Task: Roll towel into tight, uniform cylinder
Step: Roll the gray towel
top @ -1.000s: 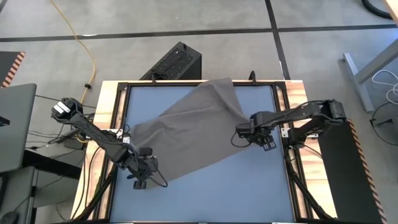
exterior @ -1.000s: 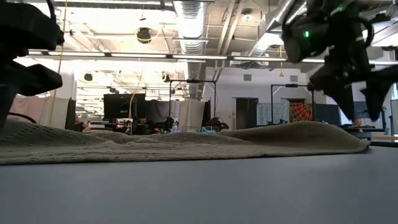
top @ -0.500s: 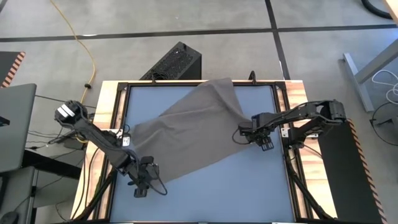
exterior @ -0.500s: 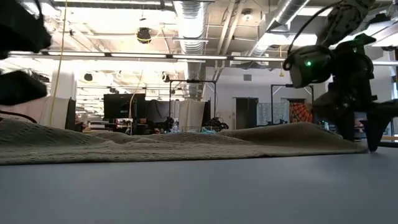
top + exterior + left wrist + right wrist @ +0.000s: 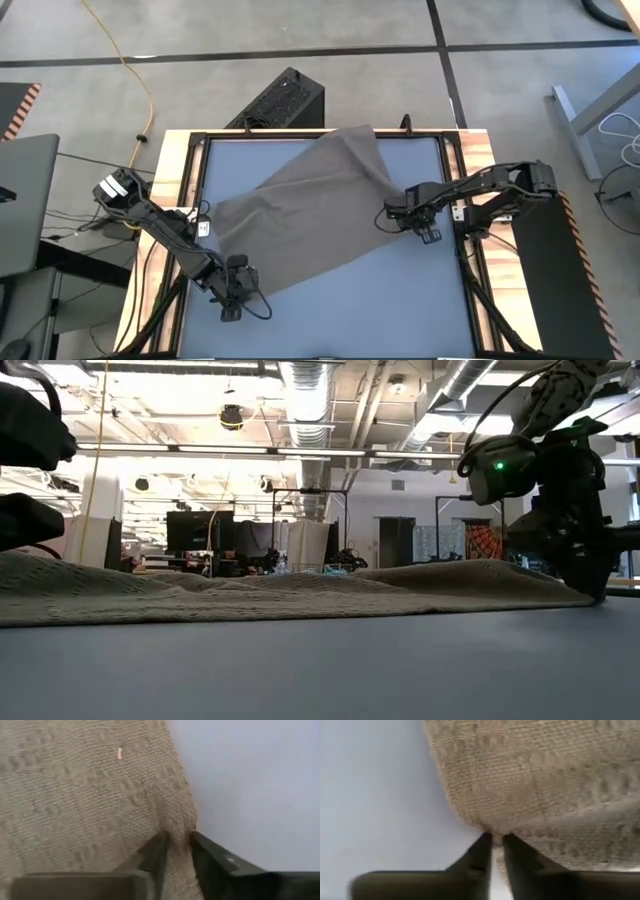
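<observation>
Both tools are pinching corners of the towel, which lies flat and unrolled on the table: left tool and right tool each narrowed on an edge between their tips. Judged next: lift and fold together to start an even roll.

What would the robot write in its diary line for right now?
towel: spread flat, unrolled | left gripper: pinching towel's edge | right gripper: pinching towel's corner | table: blue
</observation>
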